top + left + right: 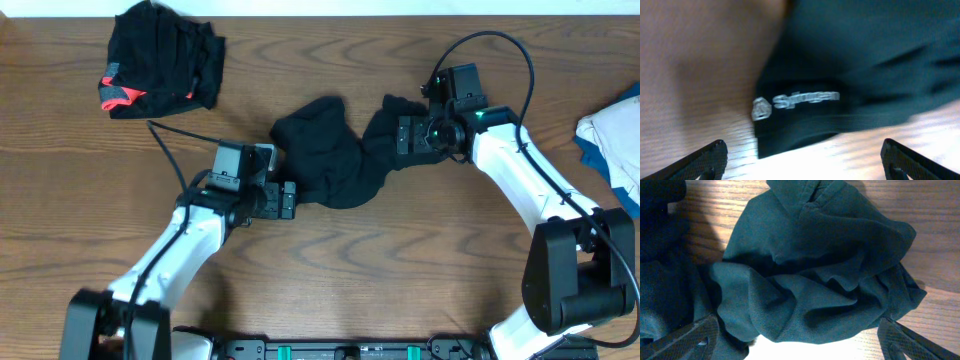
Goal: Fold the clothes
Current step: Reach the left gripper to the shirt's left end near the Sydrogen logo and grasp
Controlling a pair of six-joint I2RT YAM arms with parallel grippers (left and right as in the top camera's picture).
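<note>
Black garment (330,160) lies crumpled mid-bench (400,260), white logo (797,100) at its left end. Coral-trimmed heap (160,60) sits at far left corner. Left gripper (292,200) and right gripper (403,135) flank the garment, both jaws apart.

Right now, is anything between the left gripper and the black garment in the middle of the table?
Nothing visible. The left gripper is open, facing the black garment at its logo; only table lies between.

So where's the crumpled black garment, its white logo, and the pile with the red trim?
crumpled black garment (325,160), overhead view, middle of its bunched fabric.
white logo (800,100), left wrist view, on the lettering.
pile with red trim (165,50), overhead view, its black centre.
</note>
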